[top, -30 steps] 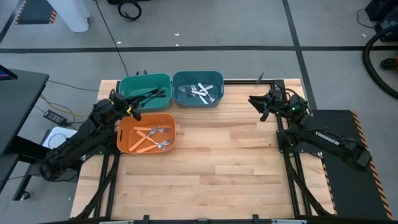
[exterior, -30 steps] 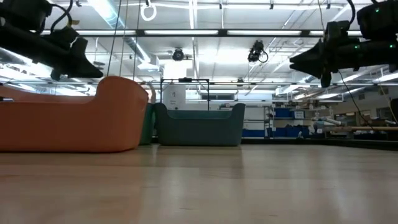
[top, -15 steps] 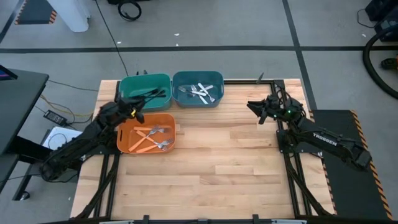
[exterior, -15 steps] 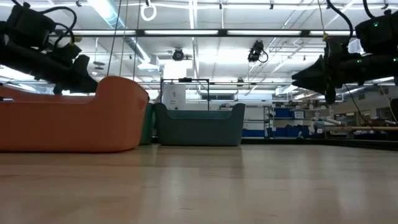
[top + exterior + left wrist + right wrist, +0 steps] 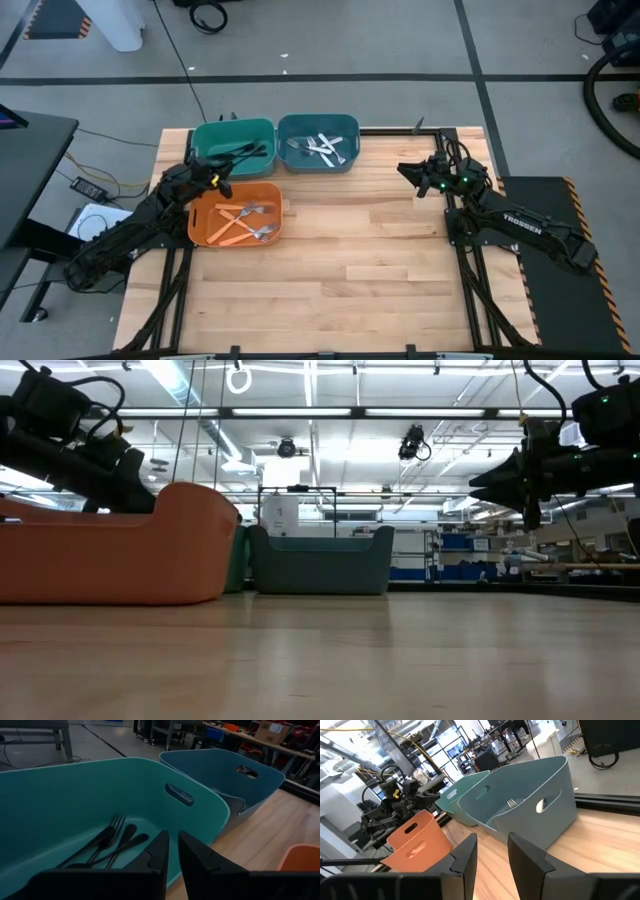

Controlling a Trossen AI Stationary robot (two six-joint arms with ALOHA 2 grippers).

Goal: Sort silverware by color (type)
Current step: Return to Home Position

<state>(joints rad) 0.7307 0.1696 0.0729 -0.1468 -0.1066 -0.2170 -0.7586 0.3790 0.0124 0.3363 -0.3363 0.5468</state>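
Note:
The silverware lies in three bins at the table's far left. Black forks [image 5: 245, 152] [image 5: 107, 842] lie in the green bin [image 5: 205, 140], silver forks [image 5: 322, 148] in the blue bin [image 5: 345, 128], and orange-handled forks [image 5: 245, 222] in the orange bin [image 5: 200, 225]. My left gripper [image 5: 214, 180] [image 5: 171, 840] hovers over the orange bin's far left corner, pointing at the green bin. A narrow gap shows between its fingers, with nothing in it. My right gripper [image 5: 403, 168] [image 5: 492, 845] hangs open and empty above the table's far right, pointing toward the blue bin.
The three bins stand close together; the green and blue ones sit side by side along the far edge, and the orange one sits in front of the green. Bare wooden tabletop [image 5: 350, 270] spreads over the middle and near part. Black frame rails [image 5: 470, 290] run along both sides.
Both grippers have sunk a little toward the table. The right gripper has also rolled about its own pointing line. No fork or bin has moved.

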